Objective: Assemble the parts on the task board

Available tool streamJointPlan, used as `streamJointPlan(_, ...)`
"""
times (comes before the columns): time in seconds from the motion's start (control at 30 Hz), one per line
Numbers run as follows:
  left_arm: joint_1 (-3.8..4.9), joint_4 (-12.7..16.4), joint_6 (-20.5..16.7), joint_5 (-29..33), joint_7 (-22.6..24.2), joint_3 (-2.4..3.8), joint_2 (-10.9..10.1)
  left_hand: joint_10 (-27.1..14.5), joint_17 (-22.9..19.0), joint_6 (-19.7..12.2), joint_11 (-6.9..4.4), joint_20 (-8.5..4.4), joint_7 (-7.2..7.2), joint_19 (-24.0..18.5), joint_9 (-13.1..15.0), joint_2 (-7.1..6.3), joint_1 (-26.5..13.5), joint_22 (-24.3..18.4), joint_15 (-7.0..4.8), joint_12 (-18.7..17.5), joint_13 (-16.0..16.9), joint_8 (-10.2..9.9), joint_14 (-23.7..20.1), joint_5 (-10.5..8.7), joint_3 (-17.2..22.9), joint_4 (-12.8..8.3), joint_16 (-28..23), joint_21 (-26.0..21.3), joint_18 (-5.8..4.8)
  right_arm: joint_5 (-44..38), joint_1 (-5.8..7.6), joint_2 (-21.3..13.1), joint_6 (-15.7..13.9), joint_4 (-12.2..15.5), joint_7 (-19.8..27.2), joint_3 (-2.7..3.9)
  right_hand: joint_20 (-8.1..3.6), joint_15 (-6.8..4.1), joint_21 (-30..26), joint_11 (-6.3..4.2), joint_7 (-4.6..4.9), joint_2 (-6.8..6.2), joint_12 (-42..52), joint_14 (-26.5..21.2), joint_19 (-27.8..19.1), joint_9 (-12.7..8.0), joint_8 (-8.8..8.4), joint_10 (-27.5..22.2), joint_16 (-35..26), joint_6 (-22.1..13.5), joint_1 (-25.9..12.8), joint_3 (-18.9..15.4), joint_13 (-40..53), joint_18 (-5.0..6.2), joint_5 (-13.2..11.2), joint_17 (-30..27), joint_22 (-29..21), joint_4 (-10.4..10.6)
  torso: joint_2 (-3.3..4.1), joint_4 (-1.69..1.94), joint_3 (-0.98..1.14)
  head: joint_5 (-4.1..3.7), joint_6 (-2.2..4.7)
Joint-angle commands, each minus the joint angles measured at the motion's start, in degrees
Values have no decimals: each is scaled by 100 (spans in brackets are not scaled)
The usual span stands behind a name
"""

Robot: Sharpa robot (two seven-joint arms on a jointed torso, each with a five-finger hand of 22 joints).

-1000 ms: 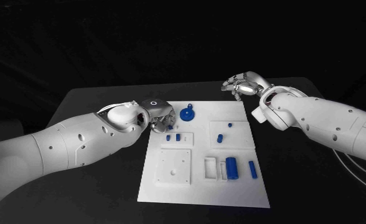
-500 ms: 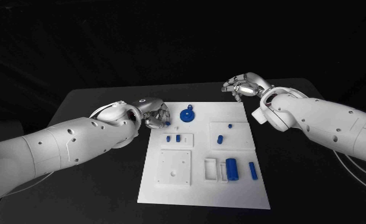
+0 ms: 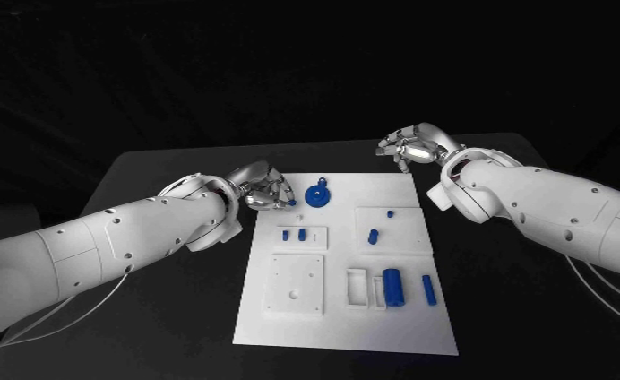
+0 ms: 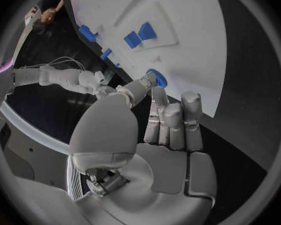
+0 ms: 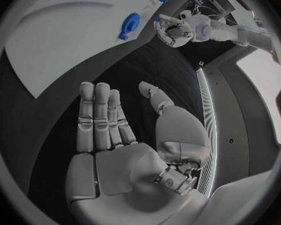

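1. Silver fingers (image 4: pixel 172 122) of our left hand (image 3: pixel 262 188) pinch a small blue piece at their tips, hovering at the task board's (image 3: pixel 414 326) far left edge, near the round blue part (image 3: pixel 318 194).
2. Our right hand (image 3: pixel 414 146) hangs off the board's far right corner above the black surface (image 3: pixel 155 174), its fingers (image 5: pixel 100 117) spread and holding nothing.
3. We judge the assembly barely begun: blue cylinder (image 3: pixel 392 286), slim blue peg (image 3: pixel 427 288) and small blue pieces (image 3: pixel 293 234) lie loose or stand in their trays, and the square plate (image 3: pixel 296 283) is bare.
4. Our left wrist view shows the thumb reaching close to the round part; whether it touches, we cannot tell. Our head view lays out the near parts.
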Motion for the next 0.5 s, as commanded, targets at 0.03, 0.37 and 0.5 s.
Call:
streamJointPlan(0.03, -2, 30, 143, 770, 360, 3, 16, 49, 11, -29, -6, -413, 1, 40, -8, 1, -59, 89, -13, 32, 0, -40, 48, 31, -27, -4, 33, 24, 87, 12, -2, 0, 17, 2, 57, 4, -16, 6, -28, 9, 43, 2, 27, -36, 21, -9, 35, -39, 31, -11, -48, 12, 6, 253, 35, -10, 6, 18, 2, 1, 0, 5, 5)
streamJointPlan(0.37, -15, 23, 293, 884, 445, 1, 63, 32, 30, -49, -1, -414, 6, 32, -20, 39, -90, 96, -8, 47, -2, -54, 31, 32, -62, -44, 33, 48, 93, 12, -2, 3, 22, 2, 59, 4, -17, 6, -30, 8, 43, 4, 29, -36, 22, -10, 36, -41, 32, -10, -47, 14, 4, 253, 35, -10, 9, 16, 2, -3, 5, -2, 10)
streamJointPlan(0.5, -28, 8, 331, 884, 441, 0, 84, 27, 34, -50, 0, -413, 7, 28, -21, 53, -92, 97, -8, 51, -3, -54, 26, 34, -67, -59, 33, 53, 95, 12, -2, 5, 23, 4, 59, 4, -17, 6, -31, 8, 43, 4, 30, -36, 22, -10, 37, -41, 32, -10, -47, 14, 4, 253, 35, -10, 10, 15, 2, -4, 4, -6, 0)
